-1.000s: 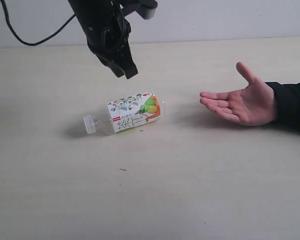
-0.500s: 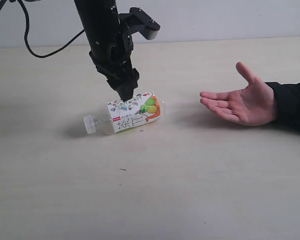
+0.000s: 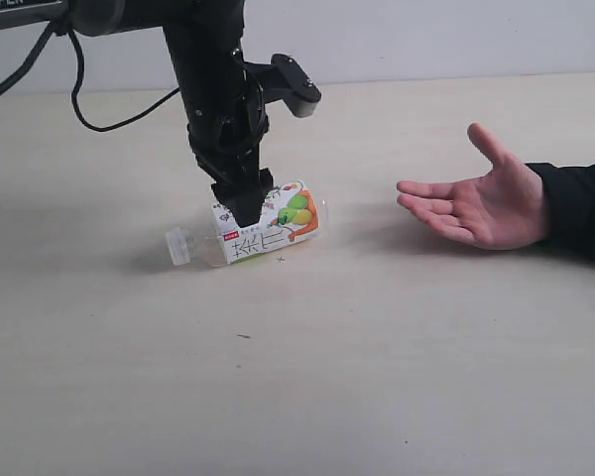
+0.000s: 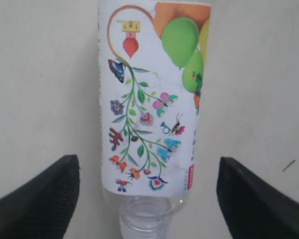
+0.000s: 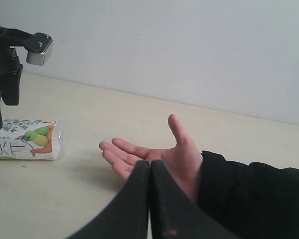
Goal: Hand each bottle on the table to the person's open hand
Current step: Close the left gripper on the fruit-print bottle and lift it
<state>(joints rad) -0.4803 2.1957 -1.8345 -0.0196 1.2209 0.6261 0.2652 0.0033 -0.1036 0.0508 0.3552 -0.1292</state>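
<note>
Bottle point(image 3: 266, 230) first: we see one clear bottle with a white fruit label lying on its side on the table point(image 3: 377, 377), a little left of the middle. Its cap point(image 3: 178, 246) points left and its base points right, toward the person's hand point(image 3: 476, 206).

The left gripper point(image 3: 242, 210) hangs straight down over the labelled part of the bottle. In the left wrist view we see its two dark fingers point(image 4: 42, 199) spread wide, one on each side of the bottle. Bare table shows between each finger and the label, so they are parted and touch nothing we can see.

The person's hand rests at the right of the table, palm up and fingers pointing left, well apart from the bottle. A dark sleeve point(image 3: 580, 208) covers the wrist.

The right gripper point(image 5: 150, 172) shows only in its own wrist view. We see its fingers pressed together with nothing between them, and beyond them the open palm.
</note>
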